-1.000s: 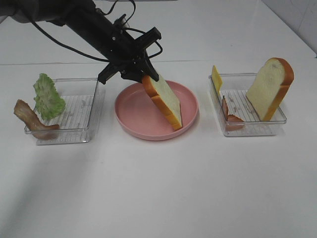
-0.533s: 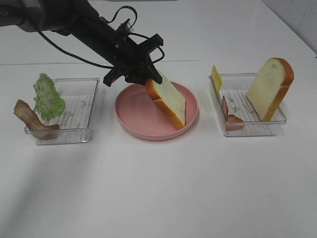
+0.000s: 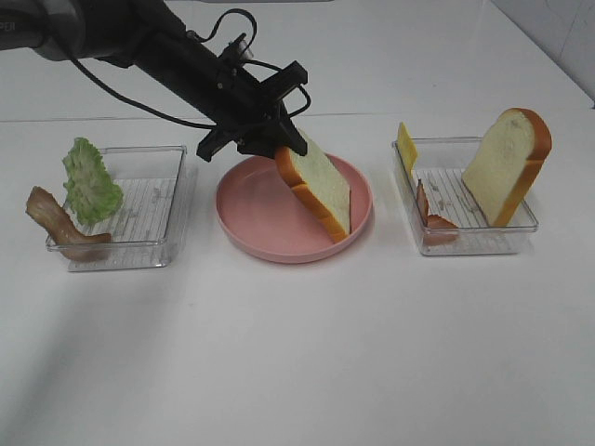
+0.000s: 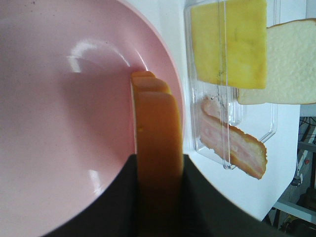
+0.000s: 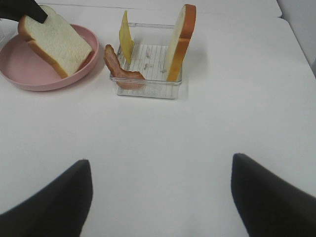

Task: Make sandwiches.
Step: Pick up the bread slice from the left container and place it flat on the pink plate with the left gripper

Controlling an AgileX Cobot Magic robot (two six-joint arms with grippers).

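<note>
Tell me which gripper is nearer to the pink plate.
Left. The left gripper hangs over the plate's far rim, shut on a bread slice tilted down into the plate. The right gripper is open over the table, well away from the plate.

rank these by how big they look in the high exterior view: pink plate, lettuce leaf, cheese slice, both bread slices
1. pink plate
2. standing bread slice and bread slice over the plate: they look about alike, so not ranked
3. lettuce leaf
4. cheese slice, seen nearly edge-on
</note>
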